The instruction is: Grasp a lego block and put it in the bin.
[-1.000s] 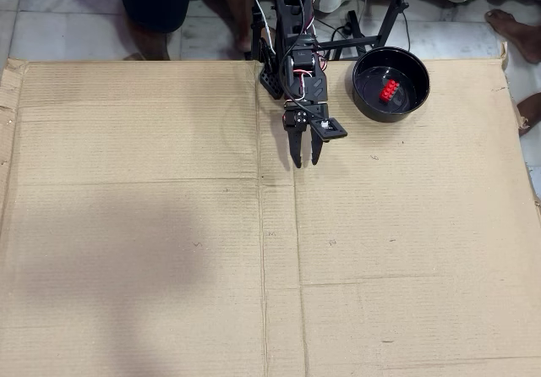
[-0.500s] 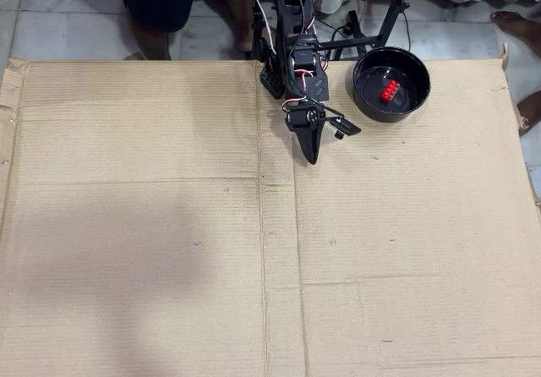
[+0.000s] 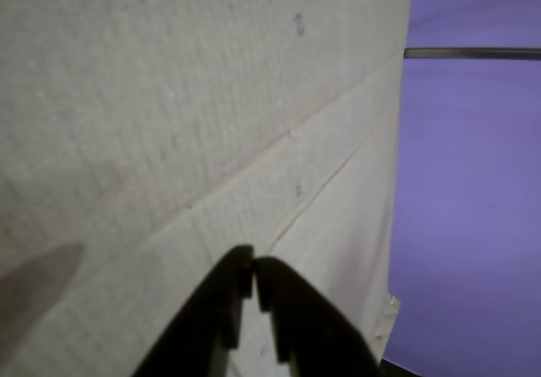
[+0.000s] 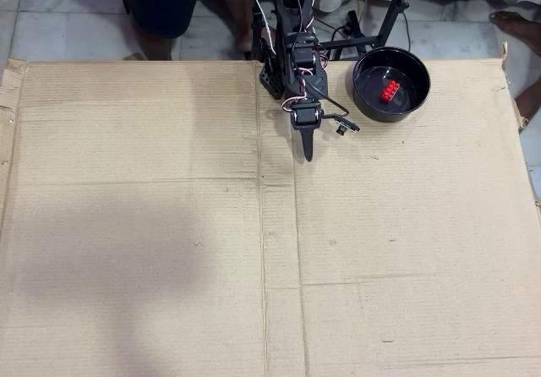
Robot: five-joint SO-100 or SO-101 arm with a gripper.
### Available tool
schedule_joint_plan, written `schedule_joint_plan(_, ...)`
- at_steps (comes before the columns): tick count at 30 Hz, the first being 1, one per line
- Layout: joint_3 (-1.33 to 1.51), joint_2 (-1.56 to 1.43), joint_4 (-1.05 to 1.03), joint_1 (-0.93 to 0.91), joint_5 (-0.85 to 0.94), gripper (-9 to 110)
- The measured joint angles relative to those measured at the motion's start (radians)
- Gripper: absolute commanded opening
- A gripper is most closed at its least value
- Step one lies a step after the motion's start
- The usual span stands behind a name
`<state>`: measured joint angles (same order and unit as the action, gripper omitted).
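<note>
Creased cardboard sheet (image 4: pixel 169 250) covers tiled floor (image 4: pixel 59 13); bin (image 4: pixel 414 98) at its edge.

The cardboard (image 4: pixel 169 250) is matt brown corrugated sheet, finely ribbed, with creases and seams; in the wrist view it looks pale and slightly rough. On it, the bin (image 4: pixel 365 98) is glossy black, with reflections inside. The block (image 4: pixel 390 90) in the bin is shiny red plastic. The gripper (image 4: pixel 306 153) beside the bin is dull black plastic. Beyond the cardboard, the floor (image 4: pixel 51 22) is smooth pale tile.

Cardboard sheet (image 4: pixel 169 250) bare throughout; only obstacle black bin (image 4: pixel 390 84) at far right, beside arm.
</note>
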<state>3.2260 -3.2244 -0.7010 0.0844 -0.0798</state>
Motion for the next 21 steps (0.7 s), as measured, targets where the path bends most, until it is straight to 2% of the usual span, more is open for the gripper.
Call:
schedule_joint_plan(6,0.0,-0.179,-0.247,0.0,-0.002,0)
schedule_joint_plan(21,0.0,-0.183,-0.273,0.0,0.0,0)
